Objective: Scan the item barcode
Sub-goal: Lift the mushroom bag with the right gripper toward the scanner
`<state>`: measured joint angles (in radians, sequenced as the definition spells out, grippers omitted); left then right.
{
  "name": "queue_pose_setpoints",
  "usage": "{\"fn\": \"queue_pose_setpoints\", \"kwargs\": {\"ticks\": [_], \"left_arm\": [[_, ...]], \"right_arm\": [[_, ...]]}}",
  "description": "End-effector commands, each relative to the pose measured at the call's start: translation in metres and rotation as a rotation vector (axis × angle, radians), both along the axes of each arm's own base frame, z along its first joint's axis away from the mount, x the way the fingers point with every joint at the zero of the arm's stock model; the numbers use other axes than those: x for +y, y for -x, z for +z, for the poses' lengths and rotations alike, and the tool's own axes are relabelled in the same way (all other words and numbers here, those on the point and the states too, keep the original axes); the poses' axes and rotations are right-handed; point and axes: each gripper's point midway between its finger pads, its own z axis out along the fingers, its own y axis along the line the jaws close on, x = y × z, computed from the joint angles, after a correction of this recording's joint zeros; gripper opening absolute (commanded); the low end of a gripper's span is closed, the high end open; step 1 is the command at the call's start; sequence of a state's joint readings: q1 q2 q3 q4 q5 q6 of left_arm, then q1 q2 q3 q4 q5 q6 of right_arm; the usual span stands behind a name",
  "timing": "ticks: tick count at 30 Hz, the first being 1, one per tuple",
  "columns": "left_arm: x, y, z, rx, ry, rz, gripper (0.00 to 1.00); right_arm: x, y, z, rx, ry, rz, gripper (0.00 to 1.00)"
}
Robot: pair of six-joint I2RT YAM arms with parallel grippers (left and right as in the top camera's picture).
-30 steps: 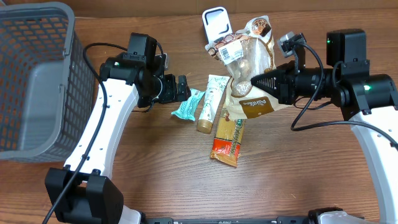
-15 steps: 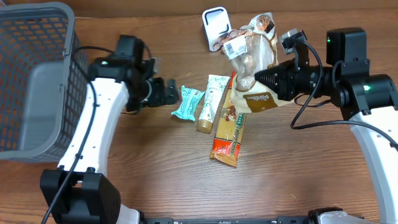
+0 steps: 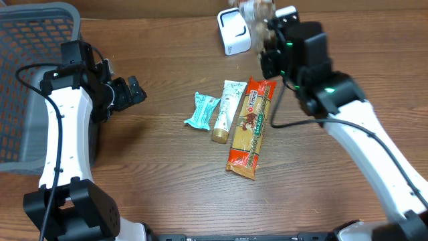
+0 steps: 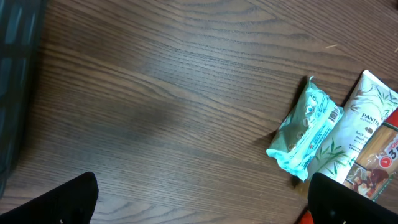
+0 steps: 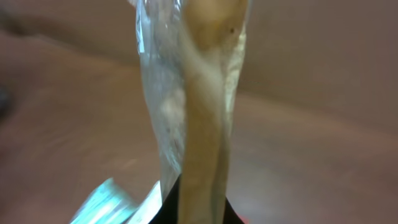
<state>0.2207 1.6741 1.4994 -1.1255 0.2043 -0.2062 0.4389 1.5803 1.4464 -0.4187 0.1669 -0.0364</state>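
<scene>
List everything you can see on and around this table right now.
basket: one, grey, far left
barcode scanner: one, white, top centre
snack bag: one, clear and tan, held up near the scanner
packet: one, teal, centre, left of tube
tube: one, white-green, gold cap, centre
pasta pack: one, orange-red, right of tube
table: one, brown wood
left hand: one, black, open, empty, near basket
right hand: one, black, shut on snack bag

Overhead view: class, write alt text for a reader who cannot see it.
The right gripper holds a clear snack bag up by the white scanner. A teal packet, a tube and an orange packet lie side by side on the table; the open left gripper hovers near the grey basket.
</scene>
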Motion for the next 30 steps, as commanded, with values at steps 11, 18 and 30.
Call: {"fn": "queue_pose_setpoints", "kwargs": {"ticks": [11,18,30], "left_arm": [[0.002,-0.004,0.003,-0.016,-0.011,-0.016,0.99],[0.002,-0.004,0.003,-0.016,-0.011,-0.016,1.00],[0.002,-0.004,0.003,-0.016,-0.011,-0.016,1.00]], "right_arm": [[-0.018,-0.108,-0.072,-0.262,0.758,-0.157,0.04],[-0.009,-0.127,-0.127,-0.278,0.912,-0.137,0.04],[-0.004,-0.132,-0.145,-0.298,0.910,-0.140,0.04]]}}
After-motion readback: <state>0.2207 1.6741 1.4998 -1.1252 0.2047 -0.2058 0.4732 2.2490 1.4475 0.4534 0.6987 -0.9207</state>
